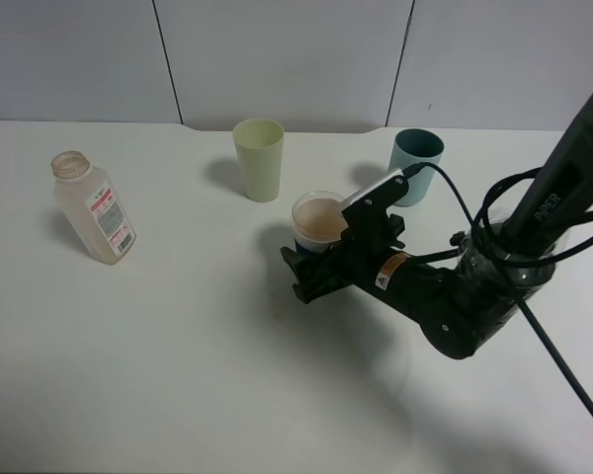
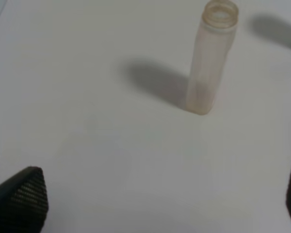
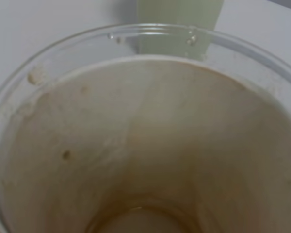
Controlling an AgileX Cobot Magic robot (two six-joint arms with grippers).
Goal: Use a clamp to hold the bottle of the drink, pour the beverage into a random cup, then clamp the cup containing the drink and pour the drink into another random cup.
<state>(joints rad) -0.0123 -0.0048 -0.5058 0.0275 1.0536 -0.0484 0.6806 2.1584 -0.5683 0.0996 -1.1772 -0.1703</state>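
Observation:
The blue-banded cup (image 1: 316,217) stands upright at mid-table, its inside stained brown. It fills the right wrist view, where the cup (image 3: 145,145) shows a brown film and a trace of beverage (image 3: 140,221) at the bottom. My right gripper (image 1: 326,247) is at this cup with its jaws on either side; no fingers show in the wrist view. At the far left stands the bottle (image 1: 94,207), open-mouthed and nearly empty. It also shows in the left wrist view as the bottle (image 2: 208,63), well ahead of my open left gripper (image 2: 157,204). The teal tumbler (image 1: 415,166) stands behind the right arm.
A pale green tumbler (image 1: 259,158) stands at the back, just behind the cup; this pale green tumbler (image 3: 179,19) also shows past the cup's rim. The right arm's black cables (image 1: 494,227) loop over the table's right side. White table (image 1: 178,375) all round.

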